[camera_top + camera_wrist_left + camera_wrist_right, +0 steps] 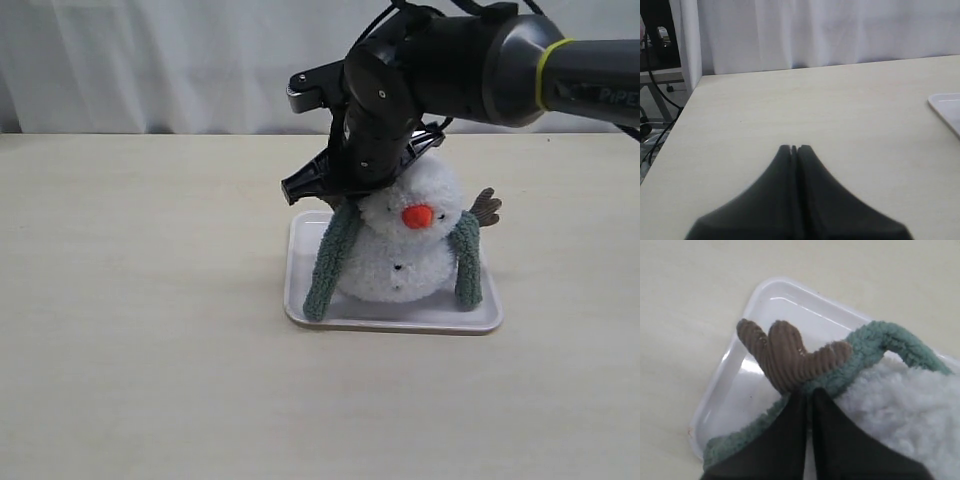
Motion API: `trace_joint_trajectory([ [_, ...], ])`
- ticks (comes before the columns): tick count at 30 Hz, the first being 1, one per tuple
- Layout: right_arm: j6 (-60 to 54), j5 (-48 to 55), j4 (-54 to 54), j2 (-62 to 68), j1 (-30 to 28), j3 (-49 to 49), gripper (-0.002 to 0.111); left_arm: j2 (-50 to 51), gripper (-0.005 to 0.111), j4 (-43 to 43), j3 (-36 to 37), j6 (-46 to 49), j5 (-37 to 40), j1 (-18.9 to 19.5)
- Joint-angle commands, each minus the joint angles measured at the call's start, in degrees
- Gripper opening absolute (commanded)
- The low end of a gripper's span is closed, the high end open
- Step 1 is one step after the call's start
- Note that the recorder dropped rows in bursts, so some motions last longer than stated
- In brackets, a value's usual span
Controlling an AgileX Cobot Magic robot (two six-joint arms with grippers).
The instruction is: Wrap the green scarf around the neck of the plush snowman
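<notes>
The plush snowman [410, 255] stands upright in a white tray [298, 300]. The green scarf [330, 265] lies behind the snowman's neck, and its two ends hang down the front, one on each side. My right gripper [345, 203] reaches across to the head's left side. In the right wrist view it [807, 391] is shut, its tips pinching the scarf [875, 342] just under a brown twig arm [785, 352], beside the white fur [900, 410]. My left gripper [794, 148] is shut on nothing over bare table and is out of the exterior view.
The tray's rim [740, 380] lies right below the right gripper. A tray corner [945, 102] shows at the edge of the left wrist view. The table's far edge and a white curtain [150, 60] are behind. The second twig arm [487, 207] sticks out on the right.
</notes>
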Motion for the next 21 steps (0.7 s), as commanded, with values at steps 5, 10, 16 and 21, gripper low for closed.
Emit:
trace_joint_trajectory([
  [5, -2.2, -3.9, -2.4, -0.8, 0.4, -1.7, 0.004, -0.2, 0.000, -0.1, 0.2, -0.4, -0.6, 0.2],
  [10, -2.2, -2.2, -2.8, 1.3, 0.4, -1.7, 0.004, -0.2, 0.000, -0.1, 0.2, -0.4, -0.6, 0.2],
  [16, -2.2, 2.6, -3.1, 2.9, 0.4, -1.7, 0.004, -0.2, 0.000, -0.1, 0.2, -0.4, -0.6, 0.2],
  [21, -3.2, 6.3, -3.1, 3.1, 0.4, -1.7, 0.004, -0.2, 0.000, -0.1, 0.2, -0.4, -0.6, 0.2],
])
